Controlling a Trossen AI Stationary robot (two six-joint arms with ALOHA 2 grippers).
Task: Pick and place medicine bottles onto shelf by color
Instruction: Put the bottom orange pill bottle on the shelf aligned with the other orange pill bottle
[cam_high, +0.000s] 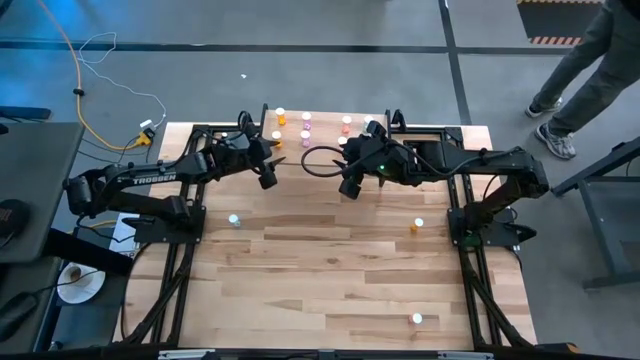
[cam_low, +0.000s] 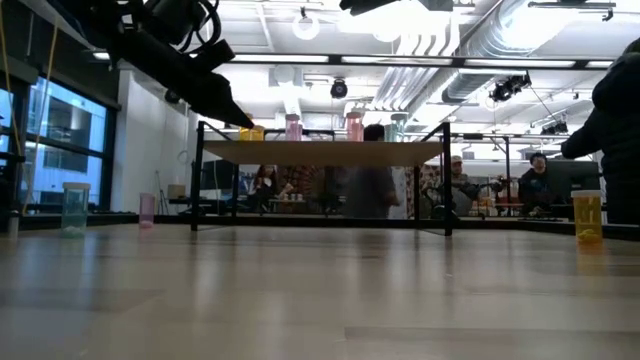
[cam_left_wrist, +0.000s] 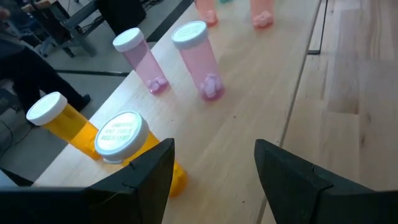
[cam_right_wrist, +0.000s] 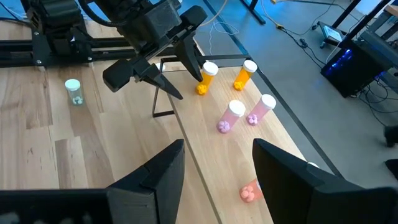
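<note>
Our left gripper (cam_left_wrist: 211, 171) hangs above the left end of the small raised light-wood shelf on thin black legs (cam_left_wrist: 267, 74), its 2 dark fingers (cam_left_wrist: 146, 171) spread apart with nothing between them. In the right wrist view the same left gripper (cam_right_wrist: 176, 76) shows over that end of the shelf, jaws parted and empty. Just ahead of it stand 2 orange bottles with white caps (cam_left_wrist: 127, 146), side by side on the shelf, the nearer one partly behind a fingertip. A little farther along the shelf stand 2 pale pink bottles with white caps (cam_left_wrist: 200, 61), also side by side and upright, and beyond them 2 reddish-pink bottles cut by the frame edge.

Our right gripper (cam_right_wrist: 214, 177) hovers over the middle of the shelf (cam_high: 325, 130), its fingers also wide apart and holding nothing. From above, the right gripper (cam_high: 352, 182) sits just inside the shelf's near edge, well apart from the left one.

Several bottles stand on the large wooden tabletop (cam_high: 330, 270), off the shelf: a teal-green bottle (cam_high: 234, 220) near the left arm's base, an orange bottle (cam_high: 418, 226) near the right arm's base, and a pink bottle (cam_high: 417, 319) toward the near right corner.

A person's legs (cam_high: 580, 70) show on the floor beyond the table's far right.
</note>
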